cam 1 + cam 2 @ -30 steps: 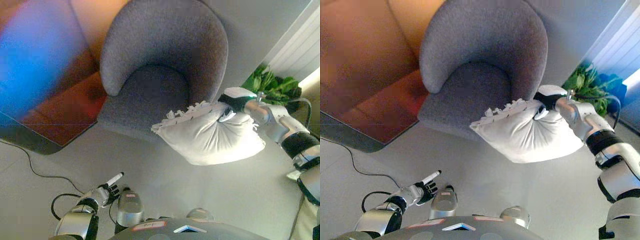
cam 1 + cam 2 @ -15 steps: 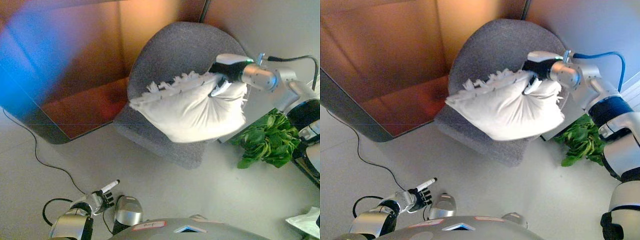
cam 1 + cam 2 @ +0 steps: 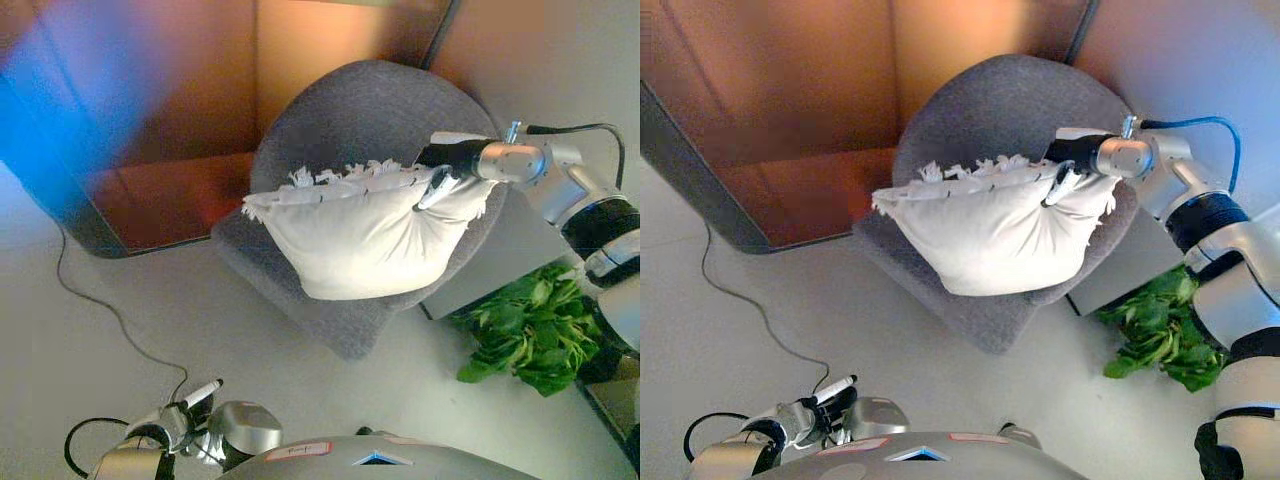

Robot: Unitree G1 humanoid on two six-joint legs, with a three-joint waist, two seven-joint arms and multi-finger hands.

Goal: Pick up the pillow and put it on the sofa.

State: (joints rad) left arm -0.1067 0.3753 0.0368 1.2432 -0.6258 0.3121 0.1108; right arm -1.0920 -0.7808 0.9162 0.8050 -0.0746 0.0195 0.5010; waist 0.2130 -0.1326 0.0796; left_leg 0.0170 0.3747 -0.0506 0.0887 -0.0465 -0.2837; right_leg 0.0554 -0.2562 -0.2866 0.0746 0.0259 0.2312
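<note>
A white pillow (image 3: pixel 360 235) with a frilled top edge hangs over the seat of a grey round-backed sofa chair (image 3: pixel 355 110). My right hand (image 3: pixel 446 166) reaches in from the right and is shut on the pillow's upper right corner, bunching the cloth. The pillow's bottom is low over the seat cushion (image 3: pixel 975 310); I cannot tell whether it touches. My left hand (image 3: pixel 183 412) is low at the bottom left, away from the pillow, fingers spread with one white-tipped finger pointing out.
A brown wooden panel (image 3: pixel 190 110) stands behind and left of the chair. A grey box (image 3: pixel 495 265) and a green leafy plant (image 3: pixel 525 325) sit at the chair's right. Pale floor lies in front.
The camera has shifted. My right hand has carried the pillow higher and further over the chair's seat. The left hand stays idle at the bottom left.
</note>
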